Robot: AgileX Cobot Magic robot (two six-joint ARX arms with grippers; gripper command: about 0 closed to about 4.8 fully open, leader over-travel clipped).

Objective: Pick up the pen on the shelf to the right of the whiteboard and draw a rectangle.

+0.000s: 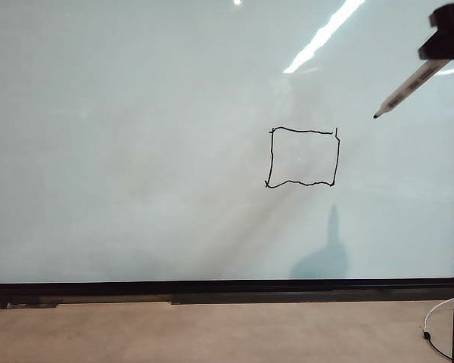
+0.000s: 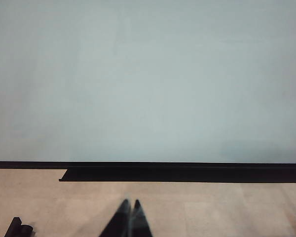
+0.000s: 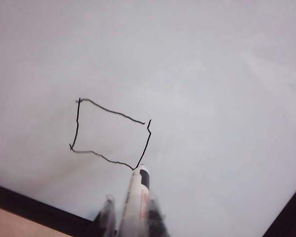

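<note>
Ink outline of the small wobbly black rectangle (image 1: 303, 157) looks closed on my large glossy whiteboard (image 1: 136, 151), so my right gripper (image 3: 130, 217), near its upper right corner, pinches the slim white pen (image 1: 405, 91) clear, while the left gripper (image 2: 129, 217) sits pressed together below the bottom edge.

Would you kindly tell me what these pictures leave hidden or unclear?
- Right gripper: exterior view's top right edge cuts it off; its wrist view blurs the fingers round the pen.
- Pen lettering: too small in exterior view.
- Left gripper: only its shut tips show.
- Shelf right of the whiteboard: outside every view.
</note>
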